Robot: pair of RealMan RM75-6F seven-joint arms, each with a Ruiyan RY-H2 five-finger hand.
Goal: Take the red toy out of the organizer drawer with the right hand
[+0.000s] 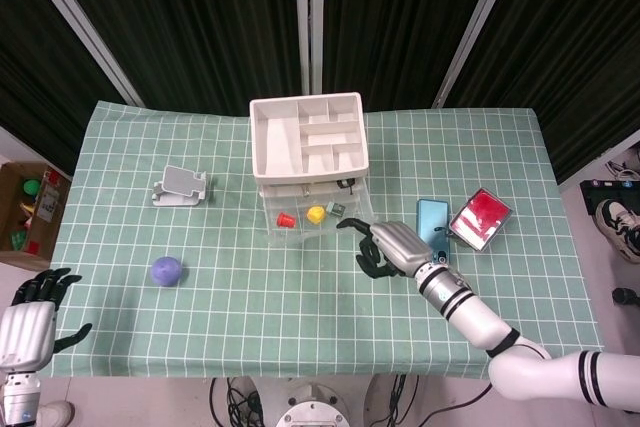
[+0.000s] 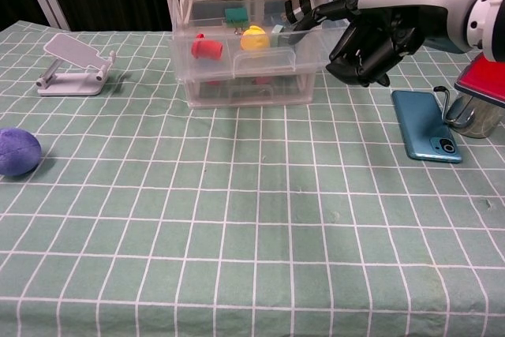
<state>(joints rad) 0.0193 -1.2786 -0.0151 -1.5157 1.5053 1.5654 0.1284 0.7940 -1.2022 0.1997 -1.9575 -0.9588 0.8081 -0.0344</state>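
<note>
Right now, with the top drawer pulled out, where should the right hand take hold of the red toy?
Pinch the red toy from above: the open drawer leaves it exposed, clear of the yellow toy. The right hand sits at the drawer's right corner and would travel left.

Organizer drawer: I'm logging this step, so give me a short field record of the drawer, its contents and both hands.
drawer: top one, pulled out
red toy: inside, left end
yellow toy: inside, middle
right hand: at drawer's right end, one finger hooked on its rim
left hand: off the table's near left corner, fingers apart, holds nothing
</note>
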